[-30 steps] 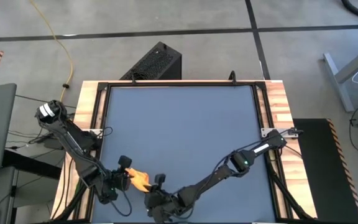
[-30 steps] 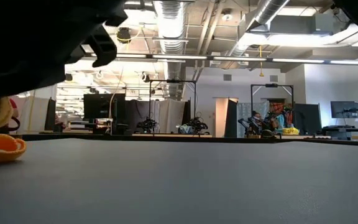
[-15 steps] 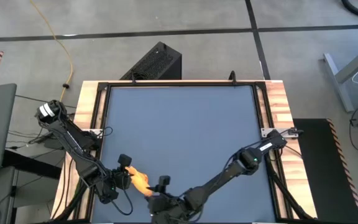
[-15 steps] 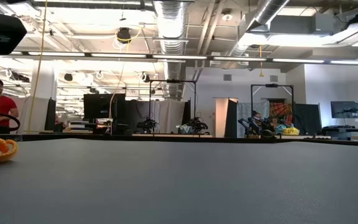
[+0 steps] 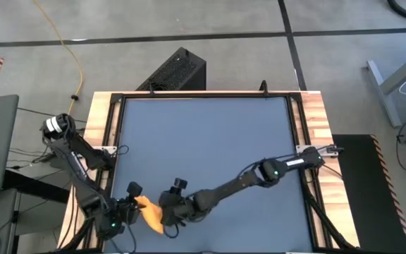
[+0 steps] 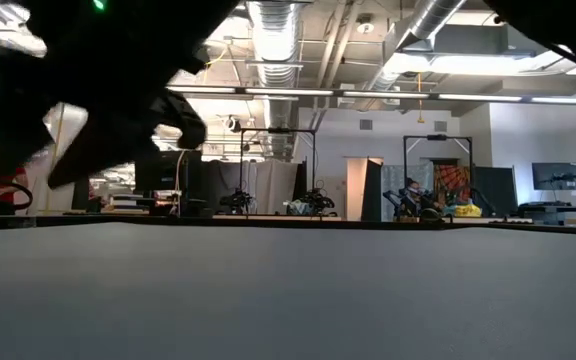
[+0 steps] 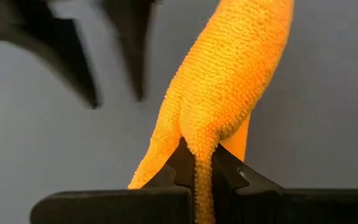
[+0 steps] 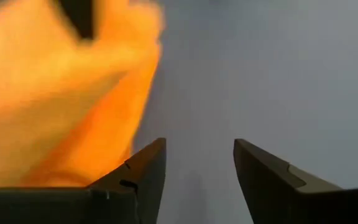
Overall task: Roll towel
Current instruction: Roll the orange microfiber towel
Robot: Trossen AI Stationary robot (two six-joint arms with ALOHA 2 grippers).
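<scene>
Near the 7 o'clock corner of the dark blue tabletop (image 5: pixel 210 141), the towel (image 5: pixel 151 213) hangs bunched in a narrow, drooping strand between the two arms. The left gripper (image 7: pixel 195 180) is clamped on one gathered end of the cloth, its jaws pressed together with the nubbly yellow-orange fabric squeezed between them, as the left wrist view shows. The right gripper (image 8: pixel 197 171) sits just beside the towel at the towel's 3 o'clock side in the high view, its jaws standing apart with only bare tabletop between them; the fabric lies against the outside of one finger, not in the gap.

The cloth looks light and thoroughly limp: it folds and sags under its own weight, holds no shape, and its looped pile should give the fingers good purchase rather than slip. Nothing about it appears fragile. Because it collapses wherever it is unsupported, a single pinch seems likely only to drag it into a rope. A neat roll would probably call for spreading it flat first, then taking hold along one edge or at two neighbouring corners, pinching a small gather of fabric rather than the bulky middle. The low view shows only dark arm shapes above the table.
</scene>
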